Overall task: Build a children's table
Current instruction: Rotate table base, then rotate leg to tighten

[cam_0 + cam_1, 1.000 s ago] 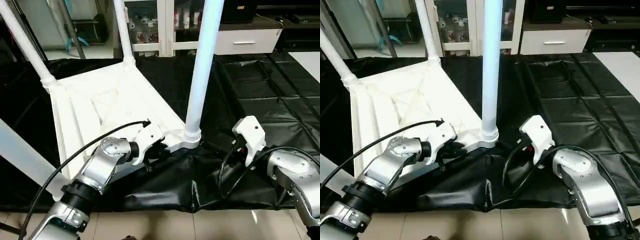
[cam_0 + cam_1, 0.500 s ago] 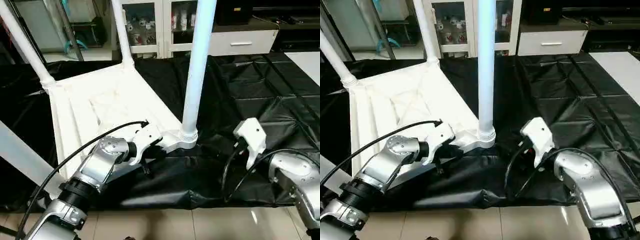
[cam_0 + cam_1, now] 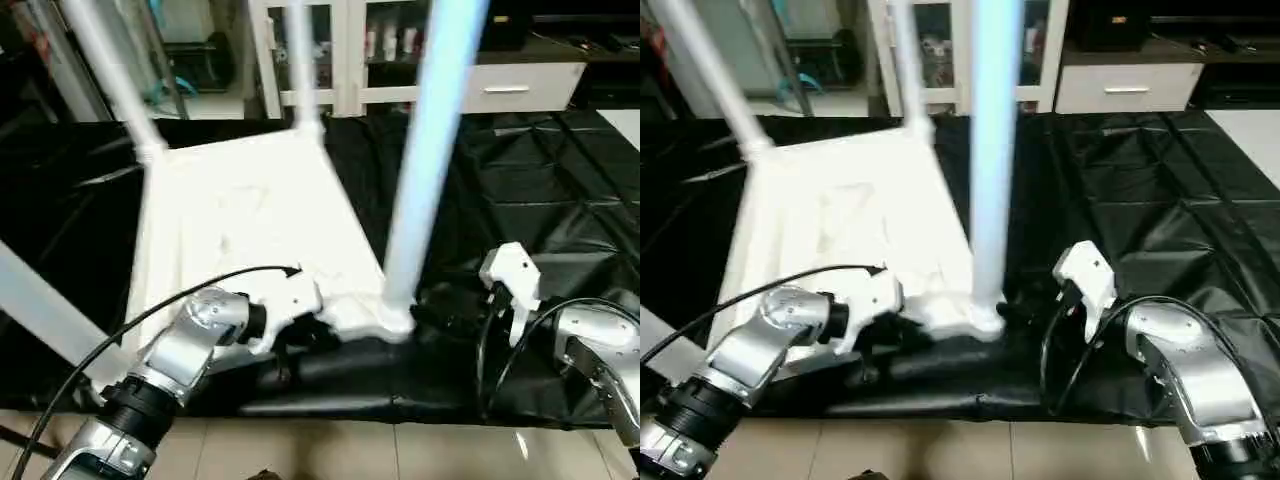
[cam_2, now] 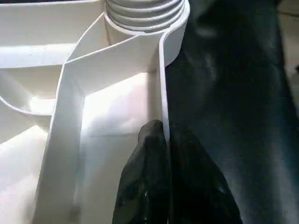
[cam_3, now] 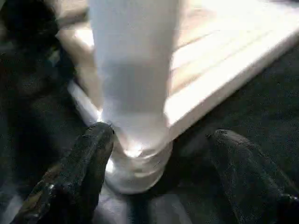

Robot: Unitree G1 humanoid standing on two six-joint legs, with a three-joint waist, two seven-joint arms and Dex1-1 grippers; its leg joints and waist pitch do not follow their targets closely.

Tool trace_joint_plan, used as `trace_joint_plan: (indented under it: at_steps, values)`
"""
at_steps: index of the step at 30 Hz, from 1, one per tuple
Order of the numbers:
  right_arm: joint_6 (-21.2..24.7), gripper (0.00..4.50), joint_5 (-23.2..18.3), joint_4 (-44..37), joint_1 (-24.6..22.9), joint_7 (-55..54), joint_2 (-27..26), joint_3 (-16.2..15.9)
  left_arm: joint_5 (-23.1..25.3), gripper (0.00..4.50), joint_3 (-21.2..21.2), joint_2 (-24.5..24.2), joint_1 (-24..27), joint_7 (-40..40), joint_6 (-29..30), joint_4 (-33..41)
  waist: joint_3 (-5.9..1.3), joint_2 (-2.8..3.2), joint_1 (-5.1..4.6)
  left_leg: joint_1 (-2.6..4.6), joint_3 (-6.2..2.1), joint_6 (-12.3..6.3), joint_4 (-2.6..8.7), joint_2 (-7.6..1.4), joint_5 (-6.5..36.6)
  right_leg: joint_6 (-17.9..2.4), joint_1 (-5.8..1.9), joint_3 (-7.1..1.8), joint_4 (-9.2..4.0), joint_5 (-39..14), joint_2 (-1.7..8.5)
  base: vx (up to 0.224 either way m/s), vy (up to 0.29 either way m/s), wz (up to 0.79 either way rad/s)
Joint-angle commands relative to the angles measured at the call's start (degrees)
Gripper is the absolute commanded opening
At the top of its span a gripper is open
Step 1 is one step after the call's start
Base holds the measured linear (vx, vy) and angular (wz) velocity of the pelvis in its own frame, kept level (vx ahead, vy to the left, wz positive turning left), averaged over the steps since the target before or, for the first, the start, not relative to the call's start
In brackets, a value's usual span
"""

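Nearest, the left gripper (image 4: 163,140) is clenched on the thin side rim of the upside-down table top (image 3: 250,200), which lies flat on the black mat (image 3: 540,190), its long axis running away from the robot. The right gripper (image 5: 159,154) stands released, its fingers just short of the near-right leg (image 3: 430,150), which points straight up from its corner socket (image 4: 145,18). Farther back, two more legs (image 3: 110,70) also rise.

An upright leg (image 3: 425,170) stands between the two tools.
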State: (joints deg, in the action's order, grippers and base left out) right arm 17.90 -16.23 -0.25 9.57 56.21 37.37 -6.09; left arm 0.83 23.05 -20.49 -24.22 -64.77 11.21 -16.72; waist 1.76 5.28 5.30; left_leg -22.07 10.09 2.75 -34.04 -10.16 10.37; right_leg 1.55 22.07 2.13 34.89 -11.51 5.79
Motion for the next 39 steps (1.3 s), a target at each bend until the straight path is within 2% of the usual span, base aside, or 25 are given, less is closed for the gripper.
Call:
trace_joint_plan:
  at_steps: [1,3,6,7,8,10,11,12,16,18,19,20,21,28,30,39]
  values:
    - [-2.16,3.65,1.61,1.10,1.48,2.92,0.65,-2.38,-1.14,0.04,2.46,0.70,-0.79,-3.27,-2.23,-0.27,-2.77,-1.90,-0.36,1.09,-0.53,-3.70,4.23,-2.61,13.80,-12.35,-1.38,-1.58,-4.69,-13.37,2.30,0.000,0.000,0.00]
    - [-3.09,3.65,1.90,1.74,1.88,4.70,0.94,-3.30,-0.64,0.04,2.69,0.68,-1.40,-3.40,-2.85,-0.85,-2.78,-2.09,-0.40,0.98,-0.55,-3.78,4.26,-2.55,14.12,-12.23,-1.49,-1.56,-4.67,-13.55,2.37,0.000,0.000,0.00]
    - [-3.69,3.65,1.77,2.25,2.58,7.11,1.14,-4.22,-0.42,0.04,2.78,0.88,-2.50,-3.83,-3.40,-2.12,-2.82,-2.01,-0.28,1.15,-0.45,-4.16,4.21,-2.60,14.38,-12.66,-1.38,-1.54,-4.66,-13.50,2.37,0.000,0.000,0.00]
    - [-4.12,3.65,2.16,2.75,2.95,7.33,1.08,-4.43,-0.21,0.04,2.84,0.90,-2.90,-3.78,-3.73,-2.63,-2.84,-1.77,-0.19,1.19,-0.48,-4.06,4.23,-2.64,14.26,-12.71,-1.35,-1.55,-4.65,-13.28,2.41,0.000,0.000,0.00]
    - [-4.12,3.65,2.16,2.75,2.95,7.33,1.08,-4.43,-0.21,0.04,2.84,0.90,-2.90,-3.78,-3.73,-2.63,-2.86,-1.94,-0.24,1.11,-0.45,-4.08,4.27,-2.64,14.18,-12.86,-1.42,-1.45,-4.61,-12.82,2.38,0.000,0.000,0.00]
    - [-5.80,3.65,3.47,5.93,5.12,6.76,-0.11,-5.17,0.14,0.04,2.95,1.10,-4.03,-4.31,-4.52,-4.03,-2.92,-1.76,-0.36,1.05,-0.35,-3.93,4.29,-2.53,14.43,-13.15,-1.39,-1.29,-4.49,-12.30,2.31,0.000,0.000,0.00]
    - [-6.33,3.65,3.81,6.78,5.66,6.70,-0.43,-5.45,0.17,0.04,2.93,1.17,-4.26,-4.46,-4.69,-4.31,-2.94,-1.86,-0.47,1.02,-0.32,-3.86,4.27,-2.46,14.65,-13.30,-1.38,-1.23,-4.50,-12.50,2.36,0.000,0.000,0.00]
    - [-6.78,3.65,4.10,7.49,6.06,6.82,-0.70,-5.72,0.19,0.04,2.92,1.22,-4.43,-4.57,-4.82,-4.50,-2.91,-1.80,-0.29,1.34,-0.24,-3.62,4.30,-2.59,15.59,-13.22,-1.24,-1.33,-4.66,-13.33,2.44,0.000,0.000,0.00]
    - [-7.50,3.65,4.71,9.07,7.02,7.53,-1.19,-6.59,0.30,0.04,2.94,1.33,-4.95,-4.73,-5.31,-5.31,-2.86,-1.85,-0.35,1.12,-0.18,-3.57,4.43,-2.63,16.21,-13.08,-1.36,-1.34,-4.63,-13.16,2.46,0.000,0.000,0.00]
    - [-8.07,3.65,5.08,10.49,7.87,8.00,-1.83,-6.87,0.40,0.04,3.02,1.36,-5.48,-4.63,-6.02,-6.38,-2.91,-1.37,-0.42,1.06,-0.22,-3.40,4.47,-2.59,16.61,-13.06,-1.37,-1.26,-4.56,-13.22,2.49,0.000,0.000,0.00]
    - [-8.33,3.65,5.14,11.08,8.17,8.16,-2.08,-6.83,0.39,0.04,3.02,1.42,-5.62,-4.64,-6.22,-6.71,-2.86,-1.60,-0.46,1.10,-0.13,-3.23,4.49,-2.59,17.23,-12.99,-1.31,-1.28,-4.66,-13.37,2.41,0.000,0.000,0.00]
    - [-8.33,3.65,5.14,11.08,8.17,8.16,-2.08,-6.83,0.39,0.04,3.02,1.42,-5.62,-4.64,-6.22,-6.71,-2.88,-1.59,-0.41,1.19,-0.13,-3.18,4.48,-2.60,17.42,-13.03,-1.25,-1.30,-4.69,-13.57,2.48,0.000,0.000,0.00]
    - [-8.68,3.47,5.21,12.01,8.63,8.48,-2.46,-6.90,0.48,0.01,3.08,1.50,-5.71,-4.62,-6.44,-7.08,-2.89,-1.72,-0.38,1.17,-0.14,-3.12,4.51,-2.64,17.53,-13.12,-1.30,-1.31,-4.67,-13.61,2.53,0.000,0.000,0.00]
    - [-9.53,3.04,5.31,13.37,9.25,8.96,-2.66,-7.28,0.60,0.00,3.01,1.49,-5.60,-4.60,-6.60,-7.16,-2.79,-1.73,-0.38,0.99,-0.23,-3.03,4.68,-2.73,17.74,-12.58,-1.33,-1.31,-4.75,-14.91,2.63,0.000,0.000,0.00]
    - [-9.88,2.80,5.81,13.92,9.50,9.39,-2.83,-7.23,0.59,0.00,3.03,1.44,-5.56,-4.59,-6.81,-7.33,-2.76,-1.89,-0.40,0.99,-0.19,-3.07,4.68,-2.72,17.87,-12.55,-1.31,-1.33,-4.81,-15.19,2.63,0.000,0.000,0.00]
    - [-10.90,2.70,6.32,15.41,10.05,9.78,-3.39,-7.62,0.70,0.00,2.85,1.37,-5.27,-4.18,-6.95,-7.53,-2.59,-1.77,-0.49,1.10,-0.27,-2.46,4.92,-2.77,19.64,-11.84,-1.08,-1.38,-5.08,-17.92,2.65,0.000,0.000,0.00]
